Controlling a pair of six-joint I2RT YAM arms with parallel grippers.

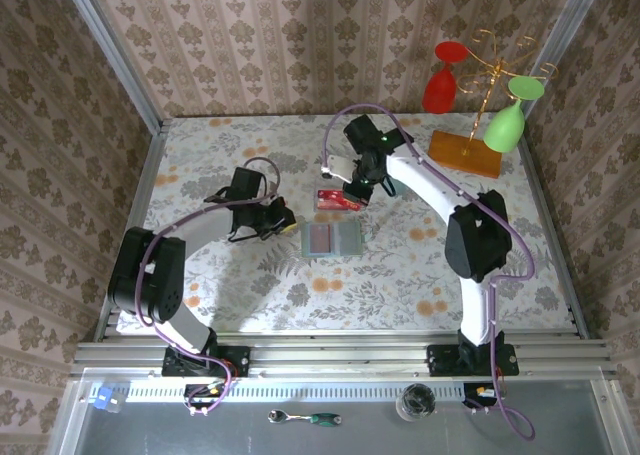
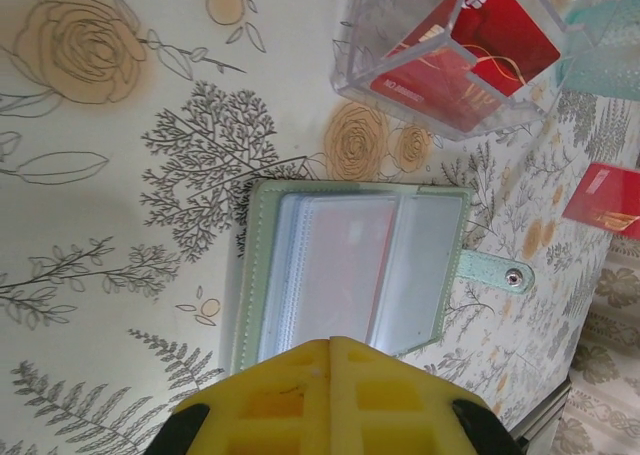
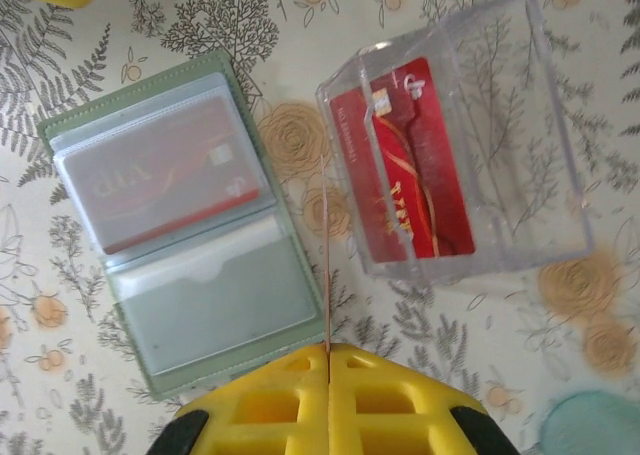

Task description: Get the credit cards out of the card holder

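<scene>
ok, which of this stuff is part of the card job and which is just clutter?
Job: card holder, red card in its sleeve, red card in the clear box, thin card edge-on in right hand.
Lying about: glass rack, red glass, green glass, ratchet, tumbler.

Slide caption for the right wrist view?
Right gripper shut on an edge-on card, above the open card holder with a sleeved red card and a clear box holding a second red card.

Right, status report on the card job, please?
Left gripper shut, empty. Right gripper shut, apparently pinching a card edge-on. Card holder open, one red card still sleeved; second red card in the clear box. Nothing blocking.
</scene>
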